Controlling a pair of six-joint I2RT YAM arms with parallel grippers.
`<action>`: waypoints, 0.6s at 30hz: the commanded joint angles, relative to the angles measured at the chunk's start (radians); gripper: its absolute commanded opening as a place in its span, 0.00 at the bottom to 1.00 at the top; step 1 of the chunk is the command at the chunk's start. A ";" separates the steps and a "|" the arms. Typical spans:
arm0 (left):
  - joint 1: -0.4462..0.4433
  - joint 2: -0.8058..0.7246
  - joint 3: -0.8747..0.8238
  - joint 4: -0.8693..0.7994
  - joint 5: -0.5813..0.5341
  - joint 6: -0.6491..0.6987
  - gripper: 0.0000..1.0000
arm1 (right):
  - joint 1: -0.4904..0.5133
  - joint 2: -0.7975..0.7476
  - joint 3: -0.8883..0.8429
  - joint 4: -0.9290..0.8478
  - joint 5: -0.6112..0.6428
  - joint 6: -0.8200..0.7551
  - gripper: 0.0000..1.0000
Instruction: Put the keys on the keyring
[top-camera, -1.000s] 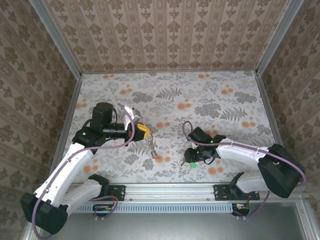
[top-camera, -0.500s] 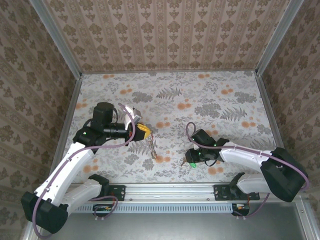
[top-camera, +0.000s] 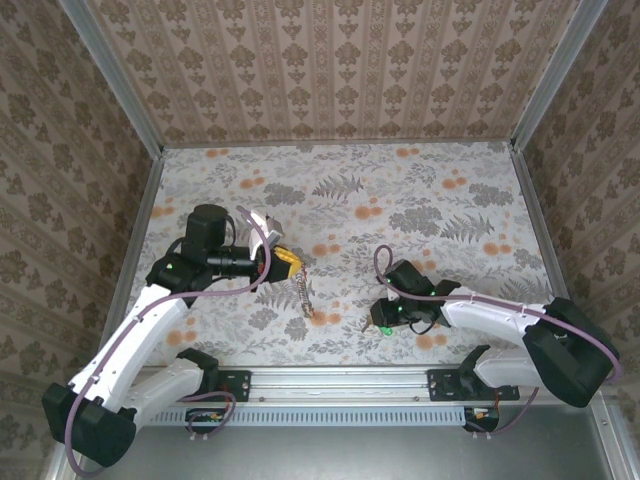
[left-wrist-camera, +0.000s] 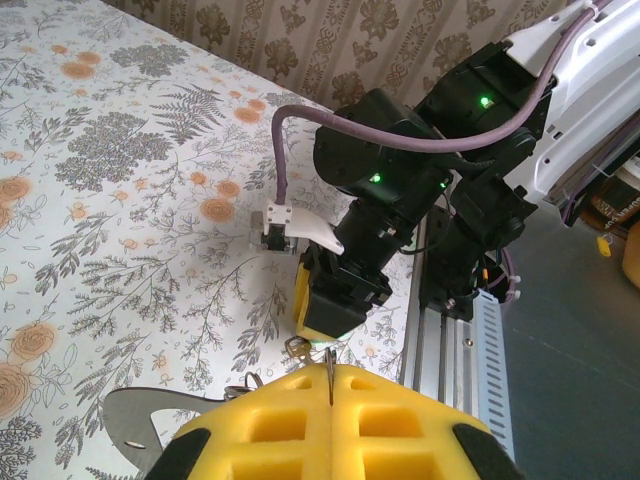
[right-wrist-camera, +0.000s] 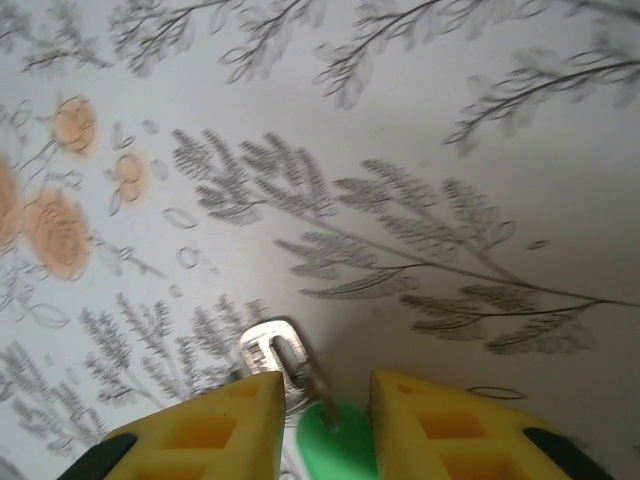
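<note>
Green-headed key (right-wrist-camera: 338, 432) lies on the tabletop (right-wrist-camera: 450, 130) between my right jaws, open either side of its head, metal blade pointing away ahead; my left jaws, clamped on the keyring (top-camera: 303, 293), hang off to my left.

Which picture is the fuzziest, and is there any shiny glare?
Right wrist view: fuzziest, the table's leaves smeared, the green key soft inside the right gripper. Left wrist view: sharp, small green lights glowing on the right arm. Top view: even light, no glare.
</note>
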 joint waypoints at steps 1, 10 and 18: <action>0.004 0.002 0.001 0.029 0.024 -0.016 0.00 | 0.012 0.003 -0.015 0.028 -0.074 0.013 0.29; 0.003 0.001 0.002 0.024 0.020 -0.014 0.00 | 0.017 0.004 -0.015 0.025 -0.058 0.013 0.27; 0.003 -0.001 0.002 0.024 0.017 -0.016 0.00 | 0.044 -0.066 -0.009 -0.032 0.039 0.020 0.26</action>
